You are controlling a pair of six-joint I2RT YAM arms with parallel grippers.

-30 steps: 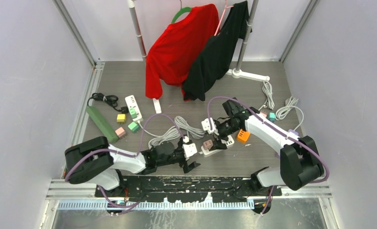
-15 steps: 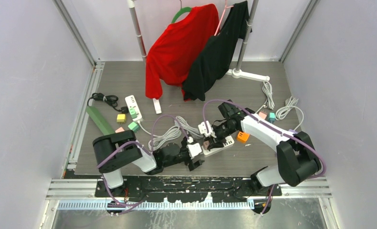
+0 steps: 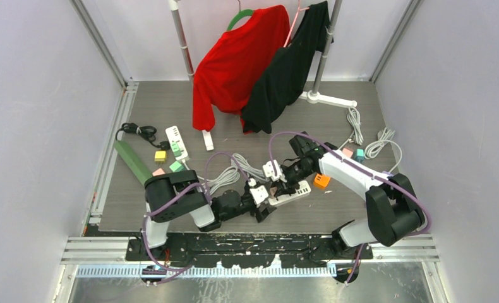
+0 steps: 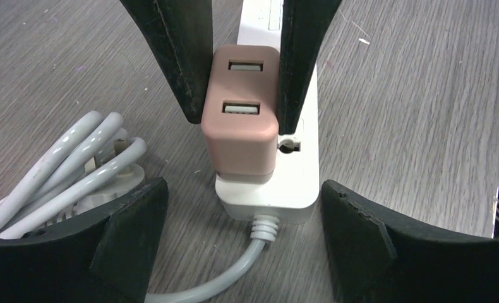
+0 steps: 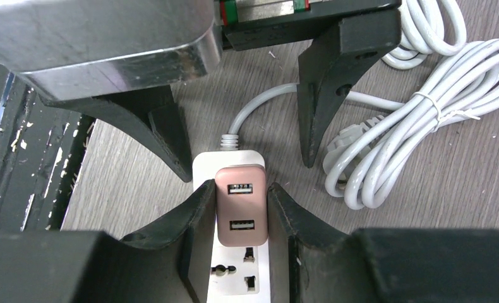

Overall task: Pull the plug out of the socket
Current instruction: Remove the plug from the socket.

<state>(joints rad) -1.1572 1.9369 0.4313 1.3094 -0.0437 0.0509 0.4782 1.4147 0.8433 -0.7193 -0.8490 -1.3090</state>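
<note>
The plug (image 5: 240,205) is a pink two-port USB adapter, seated in the end socket of a white power strip (image 5: 240,281) on the wood-grain table. My right gripper (image 5: 239,189) is shut on the plug, one finger pressed to each side. In the left wrist view the plug (image 4: 240,120) shows between those black fingers (image 4: 184,63). My left gripper (image 4: 240,189) stands open, straddling the cord end of the strip (image 4: 297,183) with a gap on both sides. From above, plug (image 3: 275,189), right gripper (image 3: 278,185) and left gripper (image 3: 264,205) sit close together at centre front.
A bundled white cord (image 5: 411,126) lies just beside the strip. An orange adapter (image 3: 322,181) sits right of it. At the left lie a green strip (image 3: 133,163) and a white strip (image 3: 177,142) with small adapters. Red (image 3: 234,63) and black garments hang at the back.
My right gripper has closed onto the pink plug. My left arm has swung right, bringing its open fingers around the cord end of the strip, jaws slightly narrower.
</note>
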